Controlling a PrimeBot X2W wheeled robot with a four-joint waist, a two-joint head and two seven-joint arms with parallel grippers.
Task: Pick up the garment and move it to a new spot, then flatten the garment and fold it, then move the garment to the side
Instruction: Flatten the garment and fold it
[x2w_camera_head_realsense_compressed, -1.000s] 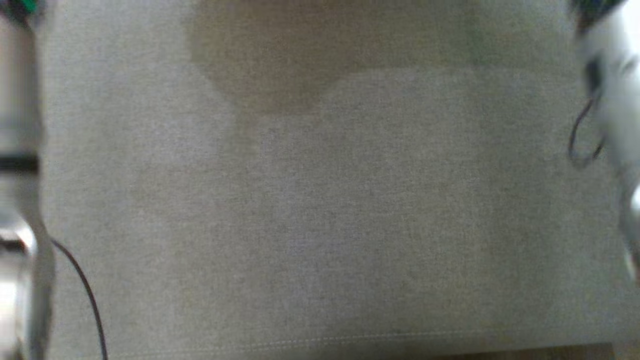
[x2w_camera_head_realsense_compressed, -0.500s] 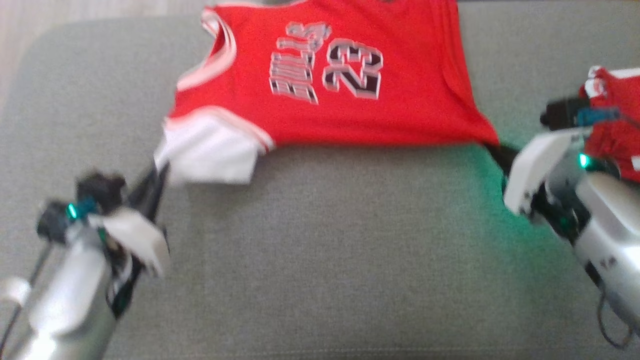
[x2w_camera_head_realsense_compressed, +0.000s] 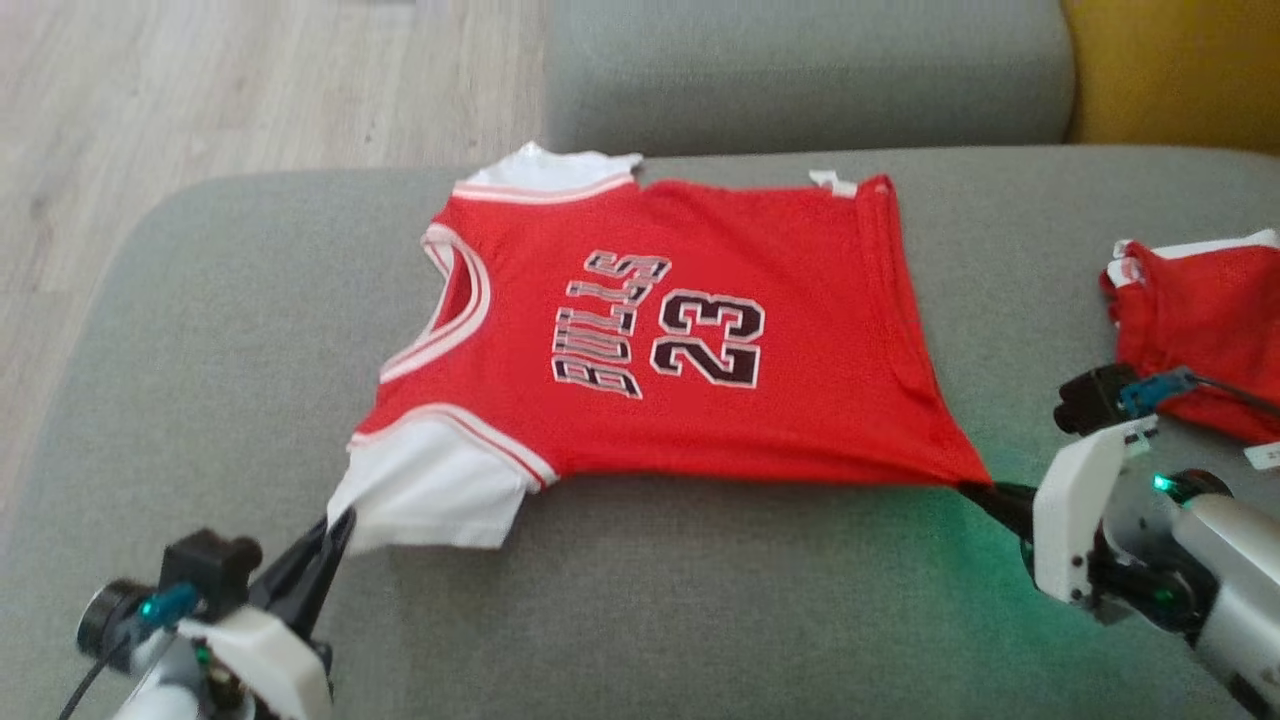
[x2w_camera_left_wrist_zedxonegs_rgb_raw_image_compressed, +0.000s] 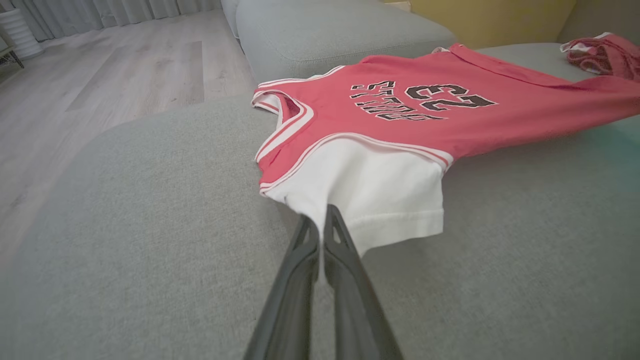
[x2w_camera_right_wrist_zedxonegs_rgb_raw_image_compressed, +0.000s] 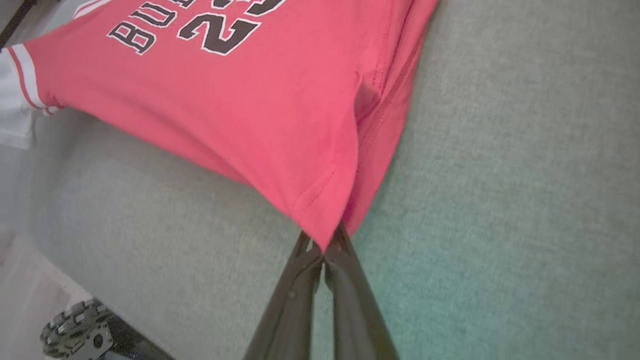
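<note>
Big grey sofa seat (x2w_camera_head_realsense_compressed: 700, 620), and the red jersey (x2w_camera_head_realsense_compressed: 800, 300) lies spread across it, ahead of both arms. Its long axis runs side to side, collar toward the robot's left, hem toward its right. A second red garment (x2w_camera_head_realsense_compressed: 1200, 330) sits apart on the right. The near edge is stretched between two pinches: the left gripper (x2w_camera_head_realsense_compressed: 335, 525) is clamped on the white sleeve (x2w_camera_head_realsense_compressed: 430, 490), and the right gripper (x2w_camera_head_realsense_compressed: 978, 490) is clamped on the red hem corner (x2w_camera_head_realsense_compressed: 950, 462). I'd say any fold goes away from the robot, near edge over far.
</note>
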